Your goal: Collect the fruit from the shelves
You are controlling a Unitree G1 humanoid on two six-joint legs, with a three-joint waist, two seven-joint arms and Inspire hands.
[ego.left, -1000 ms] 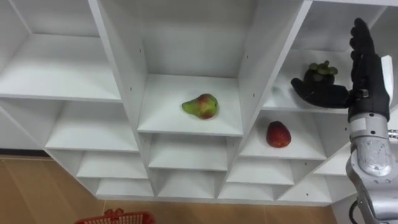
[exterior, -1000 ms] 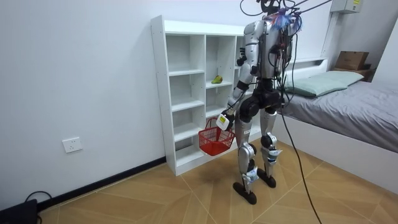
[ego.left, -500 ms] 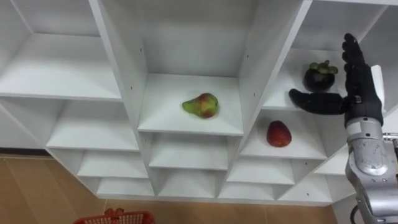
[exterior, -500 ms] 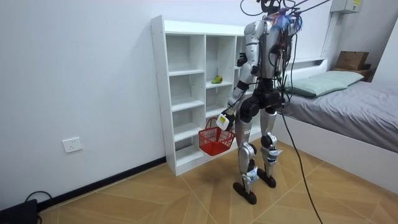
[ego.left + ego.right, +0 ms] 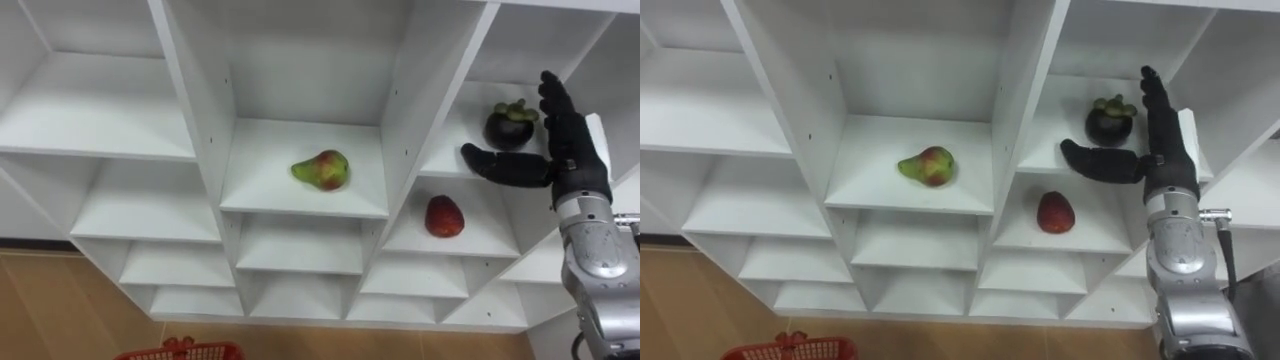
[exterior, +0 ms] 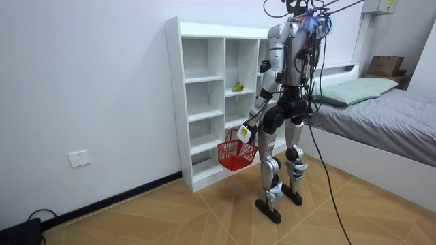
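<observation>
Right hand point(image 5: 572, 165) is hovering in the upper right compartment of the white shelf unit point(image 5: 190, 120). Its fingers are straight and spread, and its thumb is pointing left along the near side of the mangosteen point(image 5: 508, 125); contact cannot be confirmed. The mangosteen is sitting on its shelf, ungripped. A pear point(image 5: 322, 170) is lying in the middle compartment. A red fruit point(image 5: 444, 216) is resting in the compartment below the mangosteen. In the room view the robot is standing facing the unit, with the red basket point(image 6: 236, 155) hanging at its left hand point(image 6: 243, 133); that hand's grip cannot be told.
</observation>
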